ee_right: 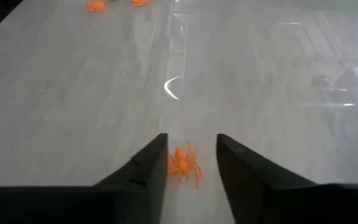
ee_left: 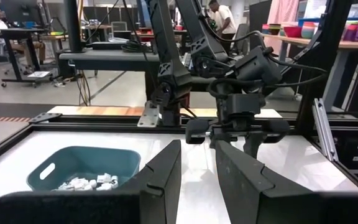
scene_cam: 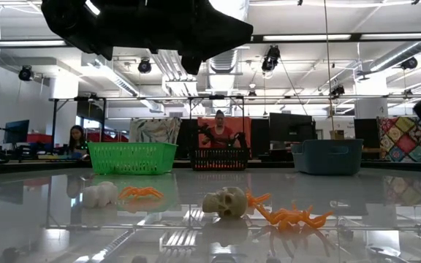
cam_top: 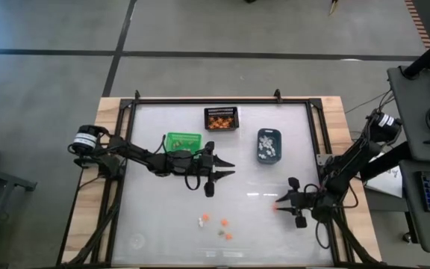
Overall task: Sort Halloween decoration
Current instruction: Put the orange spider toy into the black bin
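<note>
Down low, the right hand (ee_right: 191, 163) spreads dark wedge fingers around a spiky orange plastic spider (ee_right: 184, 165).

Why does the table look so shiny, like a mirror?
Low view: the glossy table mirrors the green bin and the ceiling lights. Right wrist view: a bright curved glare streak lies beyond the orange spider. High view: softer pale sheen.

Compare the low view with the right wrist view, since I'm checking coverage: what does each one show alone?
Only the low view shows the skull, the white trinket, and the green, black mesh and blue-grey bins. Only the right wrist view shows the right pincer with an orange spider between its parted fingers. Both show the glossy tabletop and orange trinkets farther off.
</note>
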You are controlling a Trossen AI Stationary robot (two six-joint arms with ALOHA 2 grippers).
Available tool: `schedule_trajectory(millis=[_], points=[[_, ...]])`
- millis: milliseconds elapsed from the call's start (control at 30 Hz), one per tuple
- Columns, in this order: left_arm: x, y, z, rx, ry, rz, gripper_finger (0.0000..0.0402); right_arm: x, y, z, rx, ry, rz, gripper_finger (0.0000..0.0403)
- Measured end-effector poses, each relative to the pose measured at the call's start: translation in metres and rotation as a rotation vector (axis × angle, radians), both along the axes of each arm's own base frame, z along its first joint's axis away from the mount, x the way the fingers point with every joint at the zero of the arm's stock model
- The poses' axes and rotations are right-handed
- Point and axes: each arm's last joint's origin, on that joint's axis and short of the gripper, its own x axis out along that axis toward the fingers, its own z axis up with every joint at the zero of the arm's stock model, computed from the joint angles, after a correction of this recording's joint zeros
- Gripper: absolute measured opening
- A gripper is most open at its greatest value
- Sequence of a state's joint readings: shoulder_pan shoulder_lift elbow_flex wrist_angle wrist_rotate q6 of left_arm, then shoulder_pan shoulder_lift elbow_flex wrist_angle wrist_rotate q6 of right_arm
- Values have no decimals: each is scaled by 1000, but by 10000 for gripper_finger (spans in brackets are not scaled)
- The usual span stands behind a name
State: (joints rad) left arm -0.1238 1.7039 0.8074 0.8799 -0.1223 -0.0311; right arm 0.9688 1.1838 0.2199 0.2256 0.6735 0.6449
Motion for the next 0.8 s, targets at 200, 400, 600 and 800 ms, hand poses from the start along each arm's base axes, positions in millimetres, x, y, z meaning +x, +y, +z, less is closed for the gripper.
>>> schedule_trajectory(millis=[200, 400, 600, 800], points=[[0, 0, 0, -11, 0, 0, 84, 2, 3, -5, 3, 0, -1, 184], [0, 0, 0, -13, 0, 0, 84, 5, 8, -15, -20, 13, 1, 192], [0, 0, 0, -13, 0, 0, 84, 8, 12, -26, -45, 32, -11, 194], [0, 0, 0, -13, -2, 0, 84, 9, 13, -29, -41, 36, -8, 191]])
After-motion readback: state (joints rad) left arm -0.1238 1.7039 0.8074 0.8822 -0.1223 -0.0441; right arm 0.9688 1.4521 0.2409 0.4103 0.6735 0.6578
